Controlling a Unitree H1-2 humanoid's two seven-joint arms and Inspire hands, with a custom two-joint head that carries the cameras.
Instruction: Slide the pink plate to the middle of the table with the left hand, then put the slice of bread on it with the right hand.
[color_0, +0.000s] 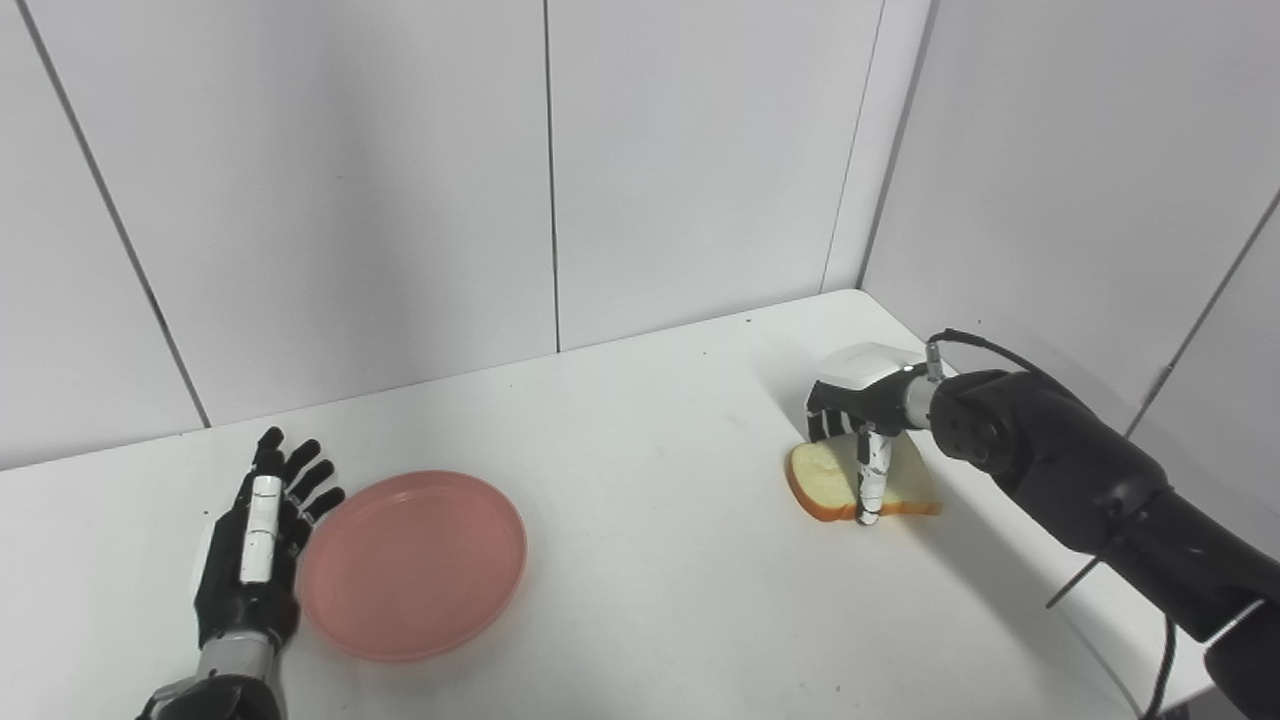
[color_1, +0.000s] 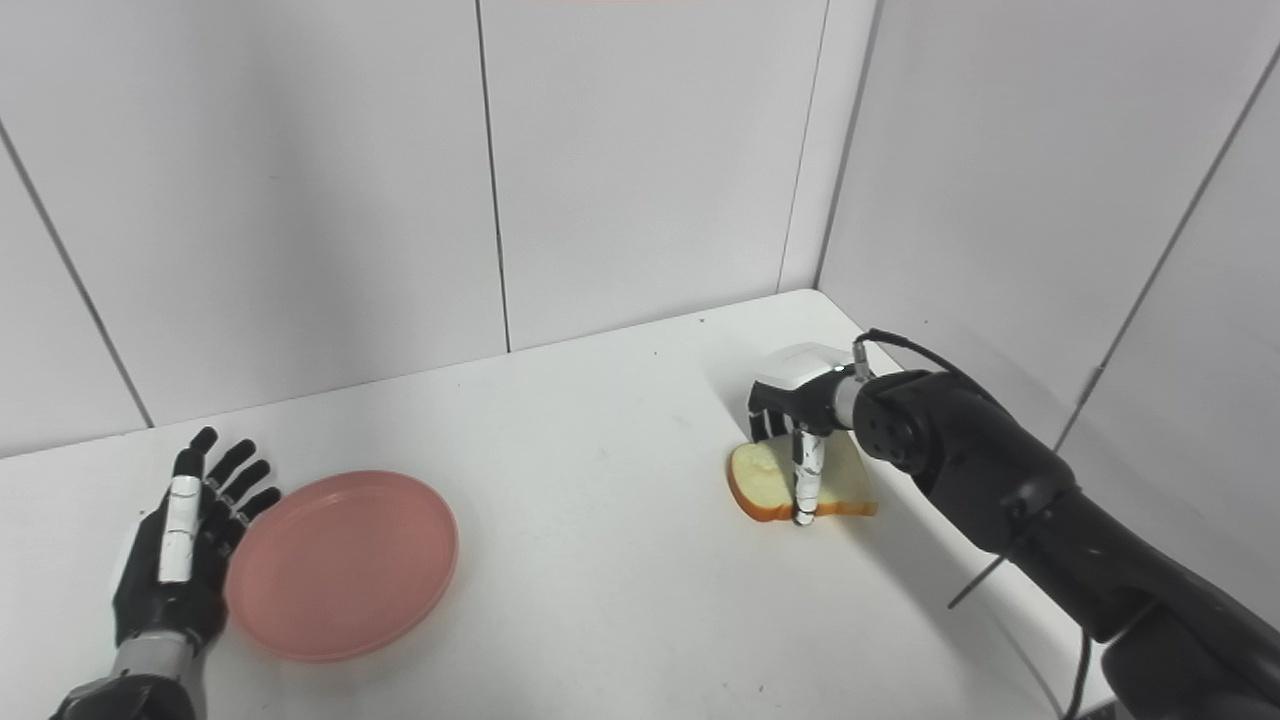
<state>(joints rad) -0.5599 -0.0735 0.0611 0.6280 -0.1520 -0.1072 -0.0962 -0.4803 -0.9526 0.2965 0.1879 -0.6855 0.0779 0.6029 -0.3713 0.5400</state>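
The left hand, fingers spread, touches the pink plate near the tabletop's left edge; the right hand is over the bread near the right edge.

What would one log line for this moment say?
left hand: open, beside pink plate | right hand: over bread, thumb at its near edge, grip unclear | plate: left of middle, bare

Both head cameras look down from the near edge of the table toward its far right corner, set side by side. They share nearly the whole tabletop; the right eye's picture sits shifted slightly.
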